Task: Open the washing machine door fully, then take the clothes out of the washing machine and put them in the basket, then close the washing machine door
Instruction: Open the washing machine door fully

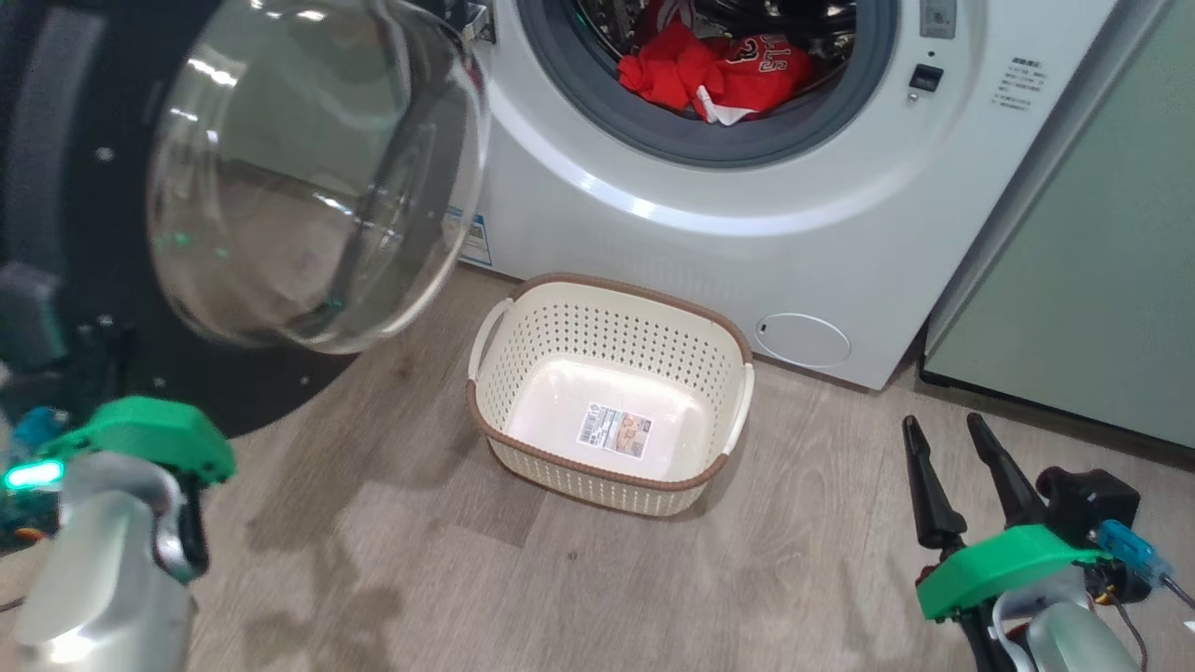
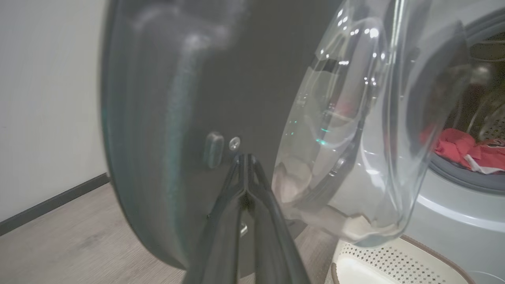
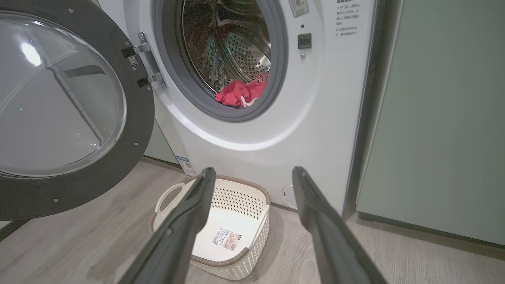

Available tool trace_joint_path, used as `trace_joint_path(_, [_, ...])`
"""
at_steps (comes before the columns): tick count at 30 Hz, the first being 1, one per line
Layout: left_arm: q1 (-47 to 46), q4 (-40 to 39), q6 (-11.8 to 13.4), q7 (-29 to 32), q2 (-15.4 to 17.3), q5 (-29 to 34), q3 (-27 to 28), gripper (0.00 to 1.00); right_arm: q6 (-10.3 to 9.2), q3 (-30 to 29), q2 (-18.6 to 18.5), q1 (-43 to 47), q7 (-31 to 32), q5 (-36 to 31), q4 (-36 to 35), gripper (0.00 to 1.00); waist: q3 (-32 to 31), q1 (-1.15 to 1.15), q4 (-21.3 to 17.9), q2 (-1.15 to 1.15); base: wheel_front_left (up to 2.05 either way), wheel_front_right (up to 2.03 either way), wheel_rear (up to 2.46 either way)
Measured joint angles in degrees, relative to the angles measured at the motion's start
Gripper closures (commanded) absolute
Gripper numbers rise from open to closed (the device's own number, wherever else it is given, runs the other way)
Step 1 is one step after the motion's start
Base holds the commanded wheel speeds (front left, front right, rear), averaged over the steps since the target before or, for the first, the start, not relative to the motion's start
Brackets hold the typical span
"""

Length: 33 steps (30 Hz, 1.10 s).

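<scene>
The washing machine door [image 1: 317, 168] stands swung out to the left, its glass bowl bulging toward me and its black rim [image 3: 134, 118] hinged to the white washing machine [image 1: 653, 215]. Red clothes [image 1: 719, 75] with white trim lie at the front of the steel drum [image 3: 240, 92]. The cream basket [image 1: 607, 285] sits empty on the floor below the opening. My left gripper [image 2: 244, 157] is shut, its tips close against the door's dark inner face [image 2: 177, 98]; contact is unclear. My right gripper [image 1: 943, 425] hovers open and empty right of the basket [image 3: 232, 262].
A pale green cabinet [image 1: 1102, 280] stands right of the machine. A small round flap [image 1: 803, 339] sits low on the machine's front. A white wall with dark skirting [image 2: 39, 98] lies beyond the door. Wood floor [image 1: 467, 579] spreads around the basket.
</scene>
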Motion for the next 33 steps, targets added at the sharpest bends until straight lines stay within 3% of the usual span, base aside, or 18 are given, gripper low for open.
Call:
trace_joint_path(11, [-2.8, 6.2, 0.3, -0.1, 1.2, 2.5, 8.4, 1.0, 0.0, 0.3, -0.2, -0.8, 0.0, 0.5, 0.5, 0.0, 1.2, 0.0, -2.1, 0.0, 0.0, 0.0, 0.0])
trace_joint_path(22, [1.2, 0.2, -5.1, -0.1, -0.4, 8.0, 10.1, 1.0, 0.0, -0.1, 0.5, -0.5, 0.0, 0.6, 1.0, 0.0, -1.3, 0.0, -4.2, 0.0, 0.0, 0.0, 0.0])
trace_joint_path(23, [3.8, -2.4, -6.6, -0.2, -1.3, 8.7, 10.0, 1.0, 0.0, -0.4, 0.8, -0.4, 0.0, 0.9, 1.1, 0.0, -1.9, 0.0, -5.1, 0.0, 0.0, 0.0, 0.0])
trace_joint_path(30, [11.7, -9.1, -10.0, -0.2, -4.6, 10.8, 9.7, 1.0, 0.0, -1.5, 1.9, 0.8, 0.0, 0.6, 0.6, 0.0, -3.5, 0.0, -8.7, 0.0, 0.0, 0.0, 0.0])
trace_joint_path(31, [12.7, -9.8, -10.4, -0.2, -5.2, 11.0, 9.7, 0.91, 0.0, -1.6, 2.0, 0.8, 0.0, 0.4, 0.5, 0.0, -3.7, 0.0, -9.4, 0.0, 0.0, 0.0, 0.0])
trace_joint_path(33, [14.7, -11.3, -11.0, -0.2, -6.5, 11.1, 9.7, 0.56, 0.0, -1.8, 2.0, 0.8, 0.0, 0.4, 0.1, 0.0, -4.0, 0.0, -11.1, 0.0, 0.0, 0.0, 0.0])
